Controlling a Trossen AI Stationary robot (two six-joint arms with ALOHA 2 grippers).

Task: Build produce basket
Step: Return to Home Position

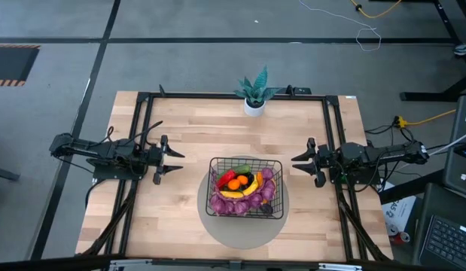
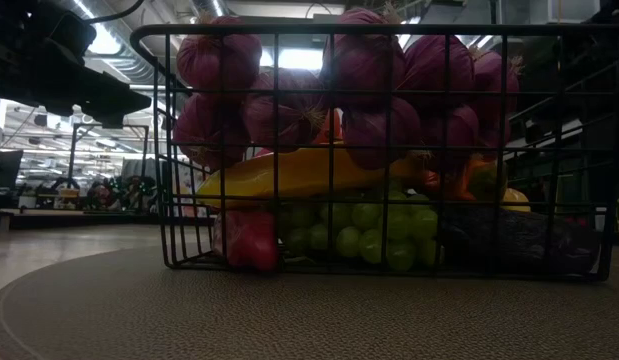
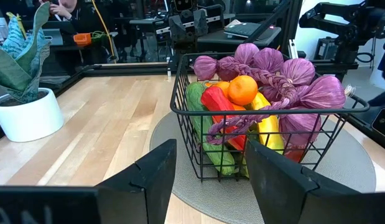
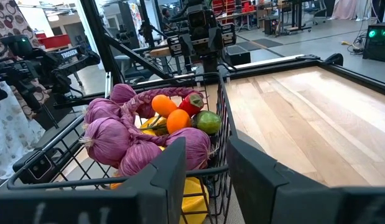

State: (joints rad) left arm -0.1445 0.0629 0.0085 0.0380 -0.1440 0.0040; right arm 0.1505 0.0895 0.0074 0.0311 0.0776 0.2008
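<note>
The basket (image 1: 245, 160) on the worktop (image 1: 180, 120) is heaped with produce (image 1: 240, 185). My left hand (image 1: 178, 162) and right hand (image 1: 295, 164) flank it, well apart, both part open and empty. Filling looks done. I judge this is homing, and it needs only a path clear of the basket.

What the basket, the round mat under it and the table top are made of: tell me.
Basket: thin black wire, likely coated metal, judging by its rigid grid.
Round mat: grey, matte, finely textured; probably woven fabric or vinyl.
Table top: light wood planks, visible grain and seams, satin sheen.
</note>
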